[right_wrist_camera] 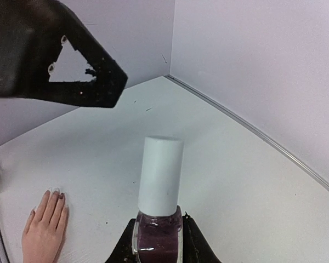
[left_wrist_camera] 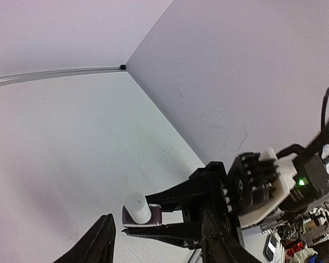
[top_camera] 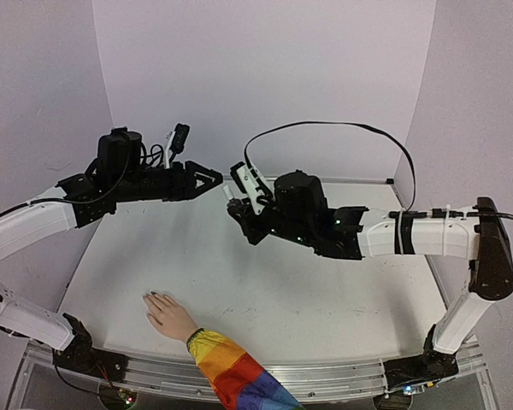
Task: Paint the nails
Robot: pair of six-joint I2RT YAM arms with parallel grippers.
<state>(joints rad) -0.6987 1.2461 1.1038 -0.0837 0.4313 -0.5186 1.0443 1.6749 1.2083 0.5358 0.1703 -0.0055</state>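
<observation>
A pale beige hand (top_camera: 169, 318) with a rainbow-striped sleeve (top_camera: 231, 376) lies flat on the table near its front edge. Its nails (right_wrist_camera: 57, 193) point away from the sleeve; one looks dark and the others pale. My right gripper (right_wrist_camera: 160, 246) is shut on a small dark purple polish bottle (right_wrist_camera: 158, 233) with its white cap (right_wrist_camera: 161, 171) on, held upright above mid-table. My left gripper (left_wrist_camera: 159, 246) hovers just left of it, open, with its tips short of the cap (left_wrist_camera: 137, 207). In the top view the left gripper (top_camera: 215, 178) and right gripper (top_camera: 232, 205) nearly meet.
White table (top_camera: 325, 299) is bounded by lilac walls at the back and both sides. A black cable (top_camera: 342, 126) loops above the right arm. The hand lies well below and to the left of both grippers.
</observation>
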